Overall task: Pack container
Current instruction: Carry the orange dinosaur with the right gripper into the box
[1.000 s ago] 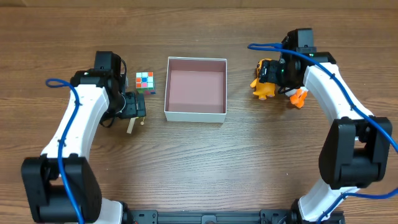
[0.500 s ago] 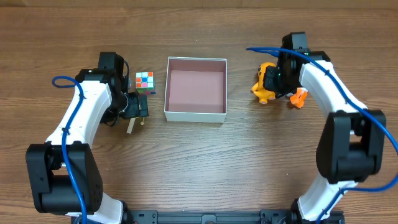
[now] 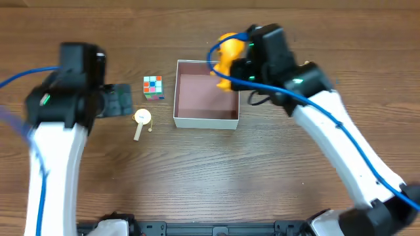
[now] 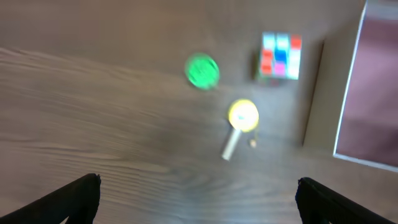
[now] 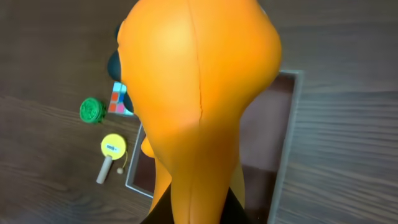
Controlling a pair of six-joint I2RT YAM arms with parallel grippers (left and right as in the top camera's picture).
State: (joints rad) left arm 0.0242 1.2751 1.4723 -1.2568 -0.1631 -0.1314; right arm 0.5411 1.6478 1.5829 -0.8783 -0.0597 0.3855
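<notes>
Right hand (image 3: 239, 63) is pinching the orange toy (image 5: 199, 93) up off the bench (image 3: 262, 177), and the container (image 3: 205, 120) sits pretty much directly under it. Left hand (image 4: 200, 202) hangs in the air with its fingers (image 4: 78, 196) spread wide. Below it lie a yellow paddle (image 4: 241, 118), a green disc (image 4: 202, 71) and a colour cube (image 4: 281, 56), with the container's wall just off to its right.

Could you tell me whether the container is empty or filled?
Empty: the container has a bare pink floor; the right gripper holds the orange toy over its rim.
</notes>
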